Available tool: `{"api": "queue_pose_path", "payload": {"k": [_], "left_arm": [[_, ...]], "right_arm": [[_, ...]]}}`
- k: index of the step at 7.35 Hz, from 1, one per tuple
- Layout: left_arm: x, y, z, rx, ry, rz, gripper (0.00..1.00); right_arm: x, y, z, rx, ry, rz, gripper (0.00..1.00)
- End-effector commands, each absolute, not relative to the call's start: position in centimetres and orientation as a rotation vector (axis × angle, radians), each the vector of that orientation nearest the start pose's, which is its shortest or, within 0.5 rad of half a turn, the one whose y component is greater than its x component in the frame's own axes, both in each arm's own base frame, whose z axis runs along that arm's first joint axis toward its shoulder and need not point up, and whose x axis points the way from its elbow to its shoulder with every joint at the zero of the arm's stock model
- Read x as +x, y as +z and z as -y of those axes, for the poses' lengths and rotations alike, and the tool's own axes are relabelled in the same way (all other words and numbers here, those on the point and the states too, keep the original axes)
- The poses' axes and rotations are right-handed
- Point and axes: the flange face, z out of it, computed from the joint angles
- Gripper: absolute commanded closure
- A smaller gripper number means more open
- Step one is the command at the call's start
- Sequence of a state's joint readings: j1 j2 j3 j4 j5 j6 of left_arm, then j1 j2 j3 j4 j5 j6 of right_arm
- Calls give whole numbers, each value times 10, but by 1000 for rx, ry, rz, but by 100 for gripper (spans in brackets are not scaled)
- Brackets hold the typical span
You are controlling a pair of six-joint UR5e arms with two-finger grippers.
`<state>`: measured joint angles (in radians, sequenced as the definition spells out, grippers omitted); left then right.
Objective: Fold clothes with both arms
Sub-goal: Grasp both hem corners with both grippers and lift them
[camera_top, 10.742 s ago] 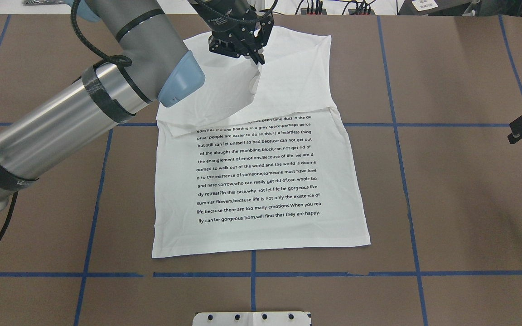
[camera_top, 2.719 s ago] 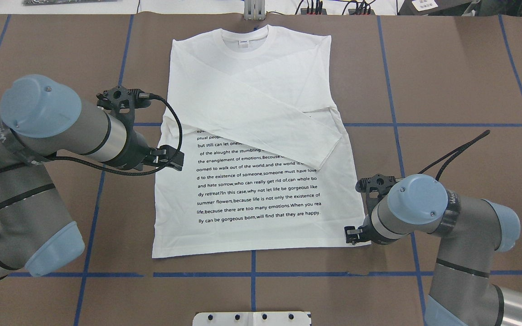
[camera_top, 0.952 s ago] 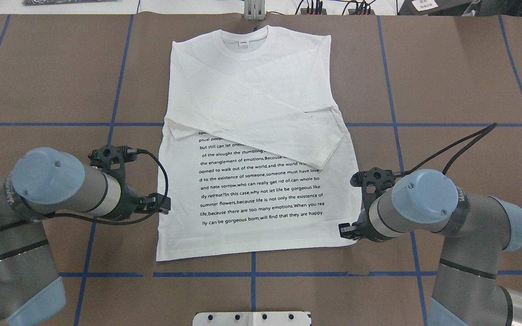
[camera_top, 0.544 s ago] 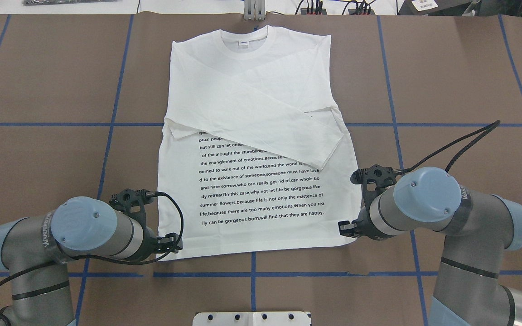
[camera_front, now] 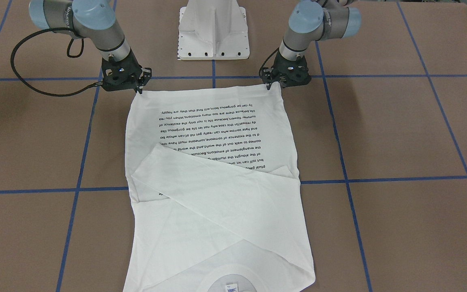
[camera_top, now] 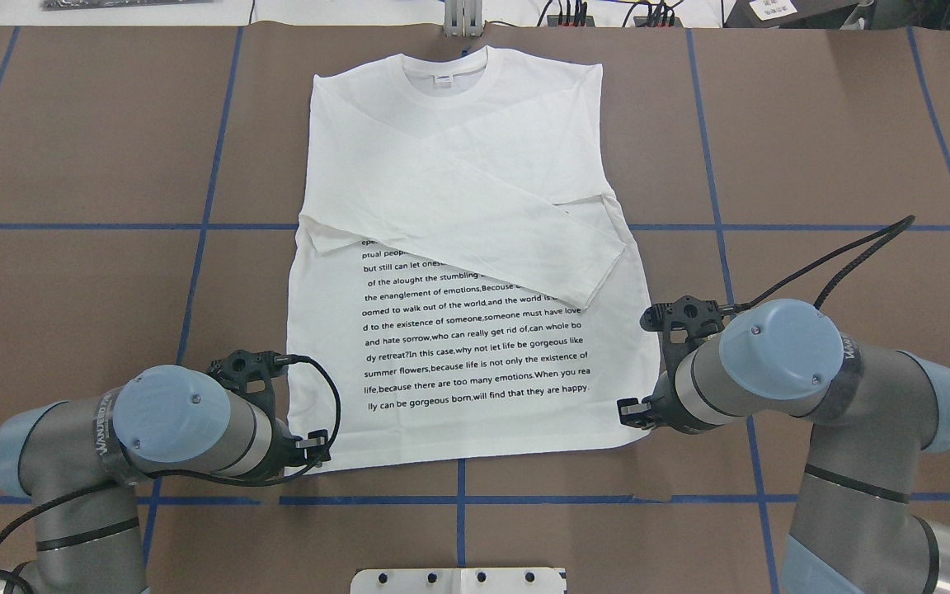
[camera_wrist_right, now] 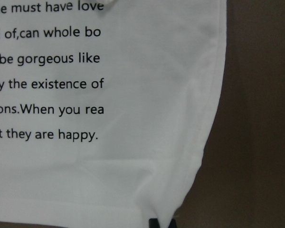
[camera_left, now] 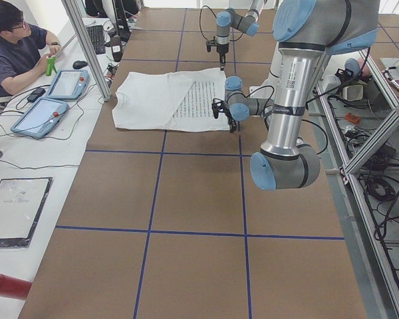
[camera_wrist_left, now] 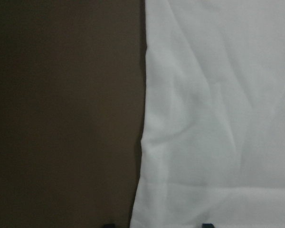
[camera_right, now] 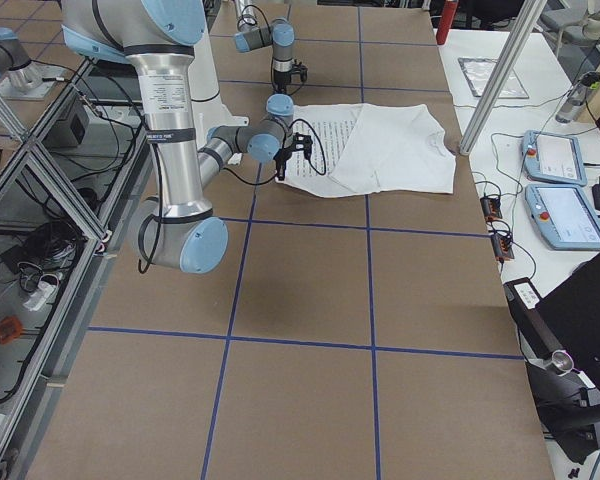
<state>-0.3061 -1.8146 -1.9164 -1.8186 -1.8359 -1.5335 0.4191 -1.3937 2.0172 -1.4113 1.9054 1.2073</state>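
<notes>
The shirt (camera_top: 475, 247) lies flat on the table (camera_top: 854, 124), printed face up, collar (camera_top: 444, 78) at the far side from the robot and both sleeves (camera_top: 483, 223) folded across the chest. Each arm is down at one corner of the hem (camera_top: 475, 452).

The right hand (camera_top: 632, 411) looks pressed together on its corner: its wrist view shows the tips close together with the cloth puckered in towards them. The left hand (camera_top: 314, 450) is spread, its two tips wide apart at the bottom of its wrist view, with the shirt's side edge running between them.

The likely trouble is an uneven grip. The left hand straddles the very edge, so if it closes where it is it may catch only a sliver of cloth, or only the top layer (the fabric is thin and the layers part easily). The bottom layer would then stay on the table and the fold would come up lopsided.

The right hand's bite is also at the extreme tip of the corner, so a quick lift could pull it free.

If one arm rises or travels ahead of the other, the hem goes skew and the body twists. A fast carry towards the collar could also drag the crossed sleeves out of place, since nothing holds them down.
</notes>
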Motion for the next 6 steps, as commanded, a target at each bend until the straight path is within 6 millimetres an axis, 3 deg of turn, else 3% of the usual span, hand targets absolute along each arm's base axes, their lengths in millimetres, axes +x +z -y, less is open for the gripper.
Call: {"api": "queue_pose_path", "payload": {"k": [1,4,6], "left_arm": [[509,343,274,-98,-146,-853,51],[508,341,273,-99,-145,-852,84],[506,334,272,-99,-143,-862,100]], "right_arm": [[-441,348,311,1,-73,839,100],[-438,348,315,3,-67,841,100],[-436,348,317,4,-62,842,100]]}}
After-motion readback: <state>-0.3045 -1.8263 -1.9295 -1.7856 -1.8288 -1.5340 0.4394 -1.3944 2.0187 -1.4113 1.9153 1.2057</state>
